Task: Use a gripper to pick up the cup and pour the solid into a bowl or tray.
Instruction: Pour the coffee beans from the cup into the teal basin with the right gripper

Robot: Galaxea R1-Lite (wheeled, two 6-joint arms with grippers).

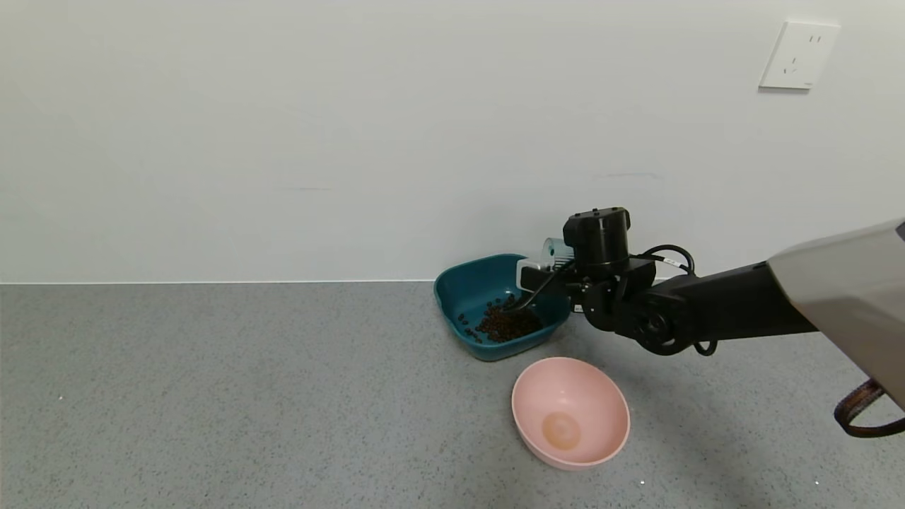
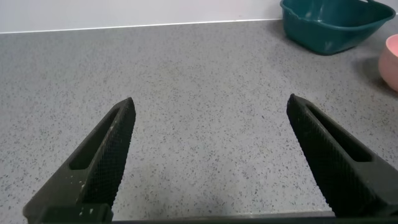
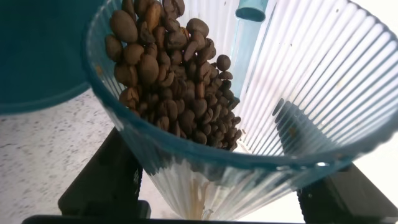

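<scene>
My right gripper [image 1: 548,272] is shut on the ribbed translucent grey-blue cup [image 1: 555,252] and holds it tipped over the far right side of the dark teal basin [image 1: 463,279]. In the right wrist view the cup [image 3: 311,81] fills the frame, with brown beans [image 3: 168,68] piled toward its rim and the teal basin [image 3: 37,56] beyond. A heap of beans [image 1: 505,324] lies inside the basin. My left gripper [image 2: 211,155] is open and empty over bare counter, out of the head view.
An empty round pink bowl [image 1: 570,411] stands just in front of the basin; it also shows in the left wrist view [image 2: 390,62] beside the basin [image 2: 329,25]. The grey speckled counter ends at a white wall with a socket [image 1: 799,55].
</scene>
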